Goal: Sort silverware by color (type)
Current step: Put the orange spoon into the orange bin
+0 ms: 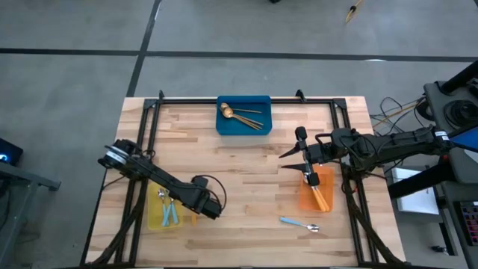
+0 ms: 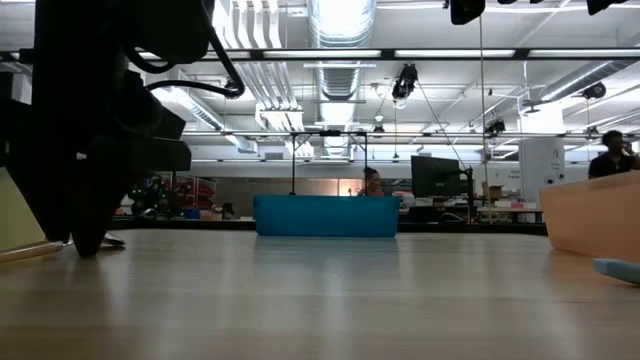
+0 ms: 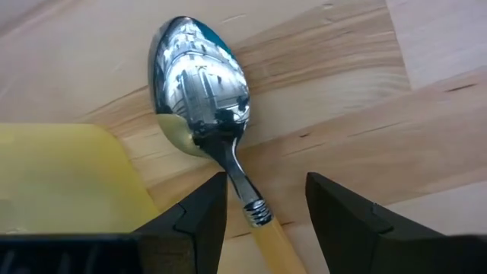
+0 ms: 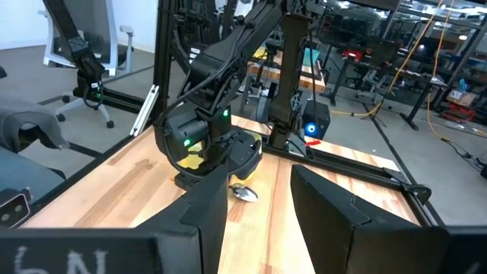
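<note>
A spoon with a silver bowl (image 3: 199,91) and an orange handle (image 3: 272,237) lies flat on the wood beside the yellow bin (image 3: 61,175). My left gripper (image 3: 266,186) points down over it, open. Its fingers stand on either side of the spoon's neck; I cannot tell whether they touch it. In the right wrist view the spoon's bowl (image 4: 245,192) shows under that gripper. The yellow bin (image 1: 153,217) holds light-blue-handled spoons (image 1: 169,211). My right gripper (image 1: 299,158) hovers level above the orange bin (image 1: 305,200), open, with nothing in it.
The blue bin (image 1: 243,127) at the far middle holds gold spoons (image 1: 240,115). Orange-handled spoons (image 1: 320,196) lie in the orange bin. One light-blue-handled spoon (image 1: 299,223) lies loose near the front edge, to the right. Bare wood spans the table's middle.
</note>
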Available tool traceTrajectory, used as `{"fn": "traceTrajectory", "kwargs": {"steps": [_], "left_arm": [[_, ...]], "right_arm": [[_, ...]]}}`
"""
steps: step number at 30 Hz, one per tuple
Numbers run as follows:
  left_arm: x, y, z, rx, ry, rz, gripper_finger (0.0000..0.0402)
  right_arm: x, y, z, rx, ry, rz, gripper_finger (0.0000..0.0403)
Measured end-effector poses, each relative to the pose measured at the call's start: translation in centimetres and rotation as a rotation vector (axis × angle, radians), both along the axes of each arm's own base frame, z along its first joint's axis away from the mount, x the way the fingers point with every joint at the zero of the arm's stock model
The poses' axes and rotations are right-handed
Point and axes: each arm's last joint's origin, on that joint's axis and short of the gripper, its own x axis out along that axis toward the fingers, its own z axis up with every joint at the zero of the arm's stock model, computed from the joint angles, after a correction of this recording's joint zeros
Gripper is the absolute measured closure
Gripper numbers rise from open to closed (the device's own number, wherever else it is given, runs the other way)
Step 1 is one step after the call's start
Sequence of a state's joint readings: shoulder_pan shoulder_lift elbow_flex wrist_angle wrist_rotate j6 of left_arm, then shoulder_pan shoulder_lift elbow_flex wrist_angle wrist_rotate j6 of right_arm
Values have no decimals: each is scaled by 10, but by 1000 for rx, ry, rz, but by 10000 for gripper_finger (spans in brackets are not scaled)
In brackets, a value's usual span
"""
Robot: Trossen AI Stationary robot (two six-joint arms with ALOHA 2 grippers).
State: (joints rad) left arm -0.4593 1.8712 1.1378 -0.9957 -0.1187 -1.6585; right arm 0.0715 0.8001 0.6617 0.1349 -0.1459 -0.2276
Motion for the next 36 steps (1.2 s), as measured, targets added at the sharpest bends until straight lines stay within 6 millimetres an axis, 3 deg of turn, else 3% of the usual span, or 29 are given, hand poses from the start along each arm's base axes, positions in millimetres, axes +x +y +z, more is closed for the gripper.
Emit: {"fn": "traceTrajectory", "kwargs": {"steps": [13,32,36], "left_arm": [[7,-3,-2,-32,-62,-42,252],[12,-5,-2,-52,-104,-79,386],[12,-5,-2,-42,-109,-80,390]], "right_arm": [[0,0,0,-3,0,0,266],[0,0,-1,-8,3,1,266],[0,0,-1,-9,3,1,266]]}}
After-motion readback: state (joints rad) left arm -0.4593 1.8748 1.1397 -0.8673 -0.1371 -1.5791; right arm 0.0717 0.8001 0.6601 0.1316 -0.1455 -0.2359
